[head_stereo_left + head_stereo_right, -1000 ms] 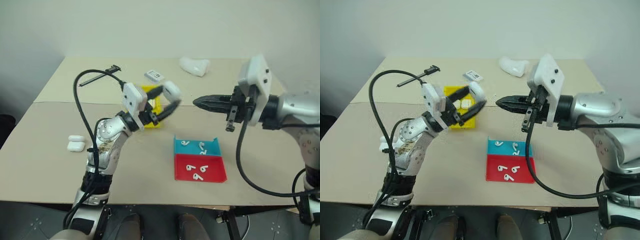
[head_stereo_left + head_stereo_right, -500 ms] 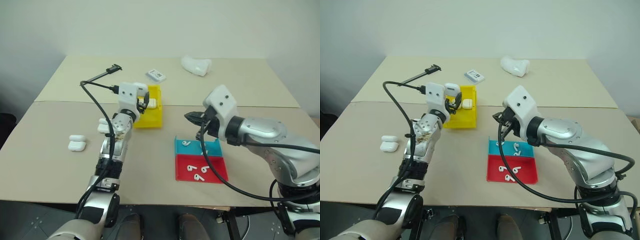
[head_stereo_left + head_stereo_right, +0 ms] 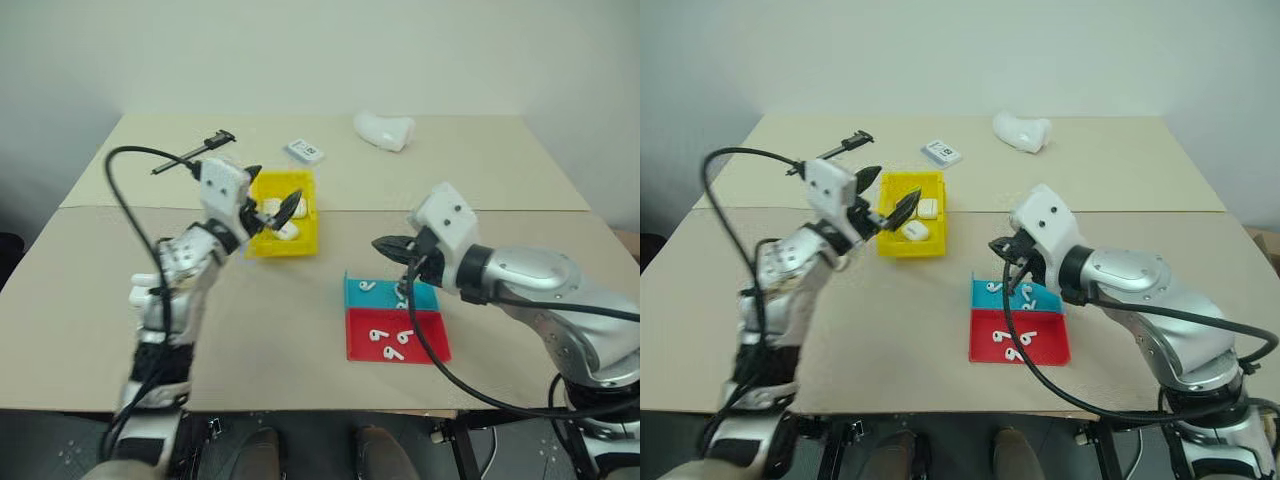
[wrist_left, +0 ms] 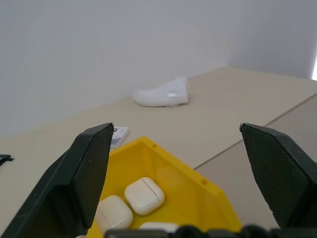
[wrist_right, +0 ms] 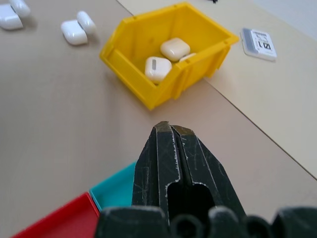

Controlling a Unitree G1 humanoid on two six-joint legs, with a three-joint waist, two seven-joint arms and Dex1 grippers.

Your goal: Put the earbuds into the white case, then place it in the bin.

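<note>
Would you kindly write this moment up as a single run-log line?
left gripper: open, empty, above bin | right gripper: shut, over teal tray | white cases: in bin | earbuds: in trays

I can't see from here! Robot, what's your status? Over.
Left gripper jaws wide open, empty, by yellow bin. Right gripper shut. White cases in bin. Path clear.

Each arm is built of silver-grey metallic segments with black joints, ending in a white, screw-dotted wrist housing that carries a gripper of two black pointed fingers: the left gripper [image 3: 883, 203] and the right gripper [image 3: 388, 246]. A thick black cable loops free from each wrist housing back along the arm. The right forearm shell is smooth and rounded, the left arm's joint discs bare metal.
</note>
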